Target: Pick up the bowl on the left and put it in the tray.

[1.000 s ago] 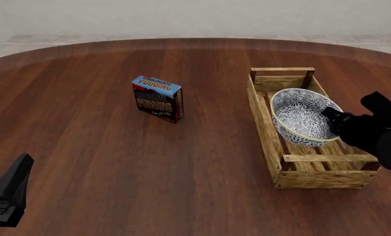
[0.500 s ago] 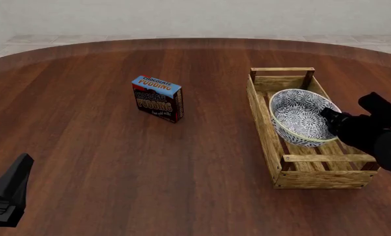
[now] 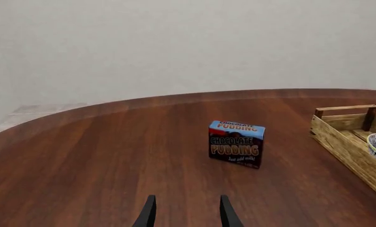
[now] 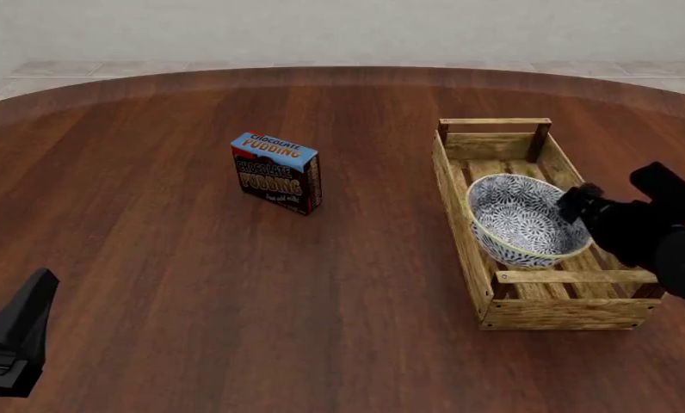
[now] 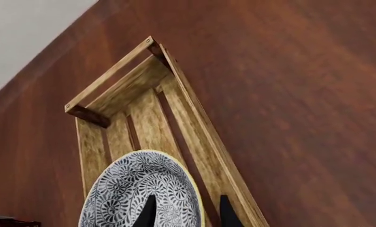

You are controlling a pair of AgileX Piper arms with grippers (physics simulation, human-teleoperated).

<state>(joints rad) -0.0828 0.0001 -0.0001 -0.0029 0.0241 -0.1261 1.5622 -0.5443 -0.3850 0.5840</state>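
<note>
Right wrist view: the two dark fingertips [image 5: 151, 210] of the right gripper [image 5: 186, 213] straddle the yellowish rim of the bowl [image 5: 128, 189], one inside the patterned wall and one outside, set wide apart with the rim between them. The pads do not grip the ceramic. In the front view the bowl [image 4: 521, 219] sits inside the tray [image 4: 472, 225], tilted, near the middle of the crate's length, with the right gripper [image 4: 577, 205] at its right edge.

The step in hand is judged to be the placing, close to its end: the bowl is already within the tray's walls. The next move would call for the parted fingers to lift straight off the rim, so that the bowl settles on the slats without being dragged against the side rail.

The bowl's underside and its contact with the slats are hidden by its own wall. The right wrist view cuts off the bowl's near half and the tray's near end.

The left gripper [image 3: 186, 212] hangs parted and empty over bare table [image 3: 81, 161], well apart from the chocolate pudding box [image 3: 236, 144].
</note>
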